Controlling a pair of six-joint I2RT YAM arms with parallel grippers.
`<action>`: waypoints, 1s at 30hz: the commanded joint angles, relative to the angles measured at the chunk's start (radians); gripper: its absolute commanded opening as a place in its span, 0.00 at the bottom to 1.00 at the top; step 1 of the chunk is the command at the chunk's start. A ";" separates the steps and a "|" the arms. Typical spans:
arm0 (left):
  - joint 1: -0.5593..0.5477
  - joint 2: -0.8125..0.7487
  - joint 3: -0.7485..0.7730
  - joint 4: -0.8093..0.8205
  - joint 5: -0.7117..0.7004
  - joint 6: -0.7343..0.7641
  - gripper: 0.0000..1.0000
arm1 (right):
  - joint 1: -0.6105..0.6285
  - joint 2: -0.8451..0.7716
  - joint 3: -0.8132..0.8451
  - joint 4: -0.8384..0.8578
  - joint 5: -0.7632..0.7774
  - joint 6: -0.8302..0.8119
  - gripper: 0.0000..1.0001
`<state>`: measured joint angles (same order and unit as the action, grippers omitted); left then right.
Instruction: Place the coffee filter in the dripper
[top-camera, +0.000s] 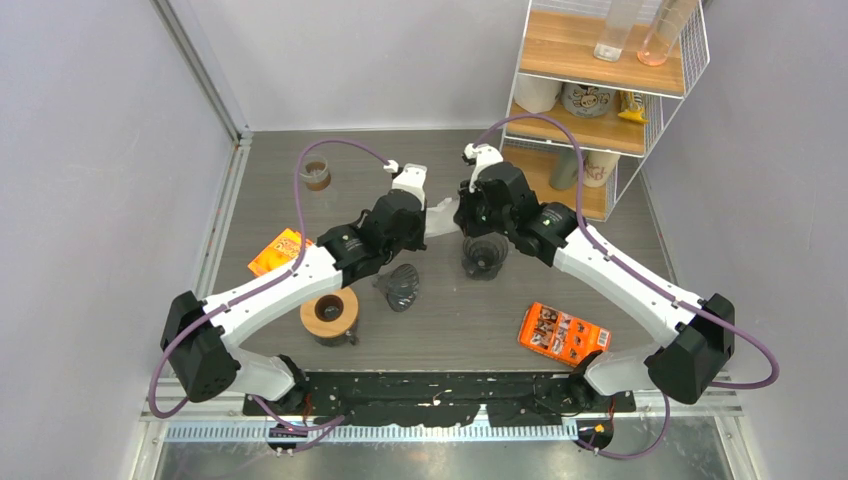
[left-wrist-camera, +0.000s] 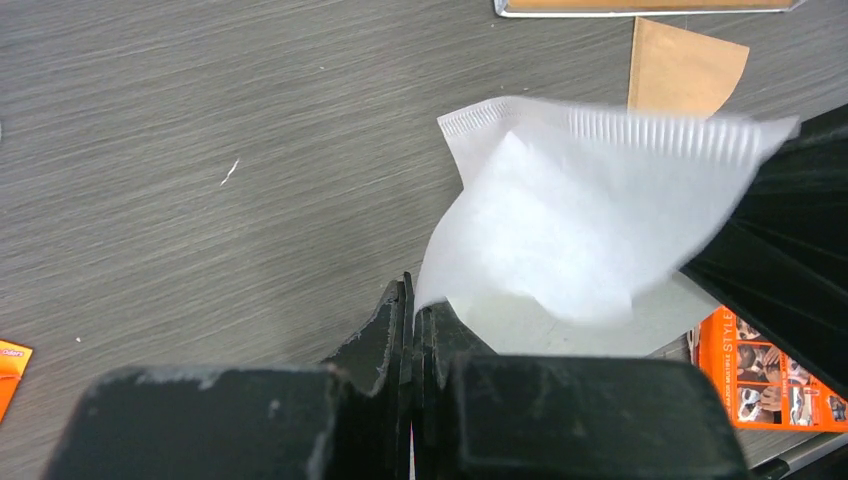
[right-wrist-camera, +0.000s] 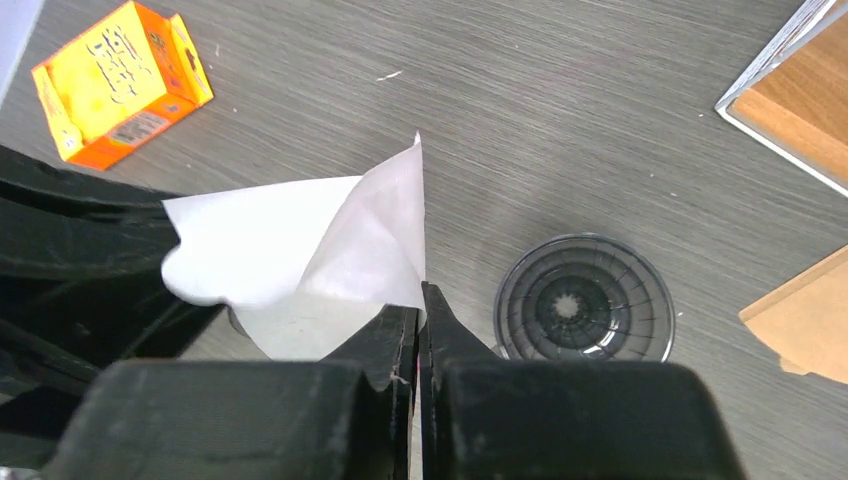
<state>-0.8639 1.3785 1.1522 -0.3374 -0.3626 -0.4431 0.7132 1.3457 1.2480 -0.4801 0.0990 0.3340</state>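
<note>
The white coffee filter (top-camera: 441, 218) is hanging in the air at the centre of the top view, above the grey tabletop (top-camera: 450, 320) and between the two arms. The left hand (left-wrist-camera: 412, 300) is pinching it: in the left wrist view its fingers are pressed together on the filter's lower left corner, and the paper is fanning out toward the upper right of the frame, its crimped seam running along the top edge. The right hand (right-wrist-camera: 420, 300) is clamped on the filter too, its fingers closed on the lower edge of the sheet, which is spreading toward the left of the right wrist view and partly opening into two layers.

The dripper (right-wrist-camera: 585, 300) is sitting on the tabletop at the lower right of the right wrist view, beside the closed fingers and apart from the filter, its ribbed inside facing up. An orange box (right-wrist-camera: 115, 80) is lying in the upper left of that frame. A brown paper filter (left-wrist-camera: 685, 65) is lying flat near the top edge of the left wrist view, and an orange packet (left-wrist-camera: 770, 370) is showing at the lower right.
</note>
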 joint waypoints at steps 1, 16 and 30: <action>0.004 -0.031 0.060 -0.026 -0.048 -0.038 0.00 | -0.001 -0.024 -0.012 0.000 -0.009 -0.127 0.05; 0.008 -0.007 0.109 -0.089 -0.042 -0.064 0.00 | 0.001 -0.036 -0.036 0.043 -0.011 -0.136 0.05; 0.008 -0.022 0.087 -0.096 0.086 -0.036 0.00 | -0.002 -0.104 -0.028 0.144 -0.035 -0.032 0.60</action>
<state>-0.8616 1.3788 1.2228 -0.4316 -0.3084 -0.4858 0.7132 1.3087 1.2095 -0.4324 0.0837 0.2687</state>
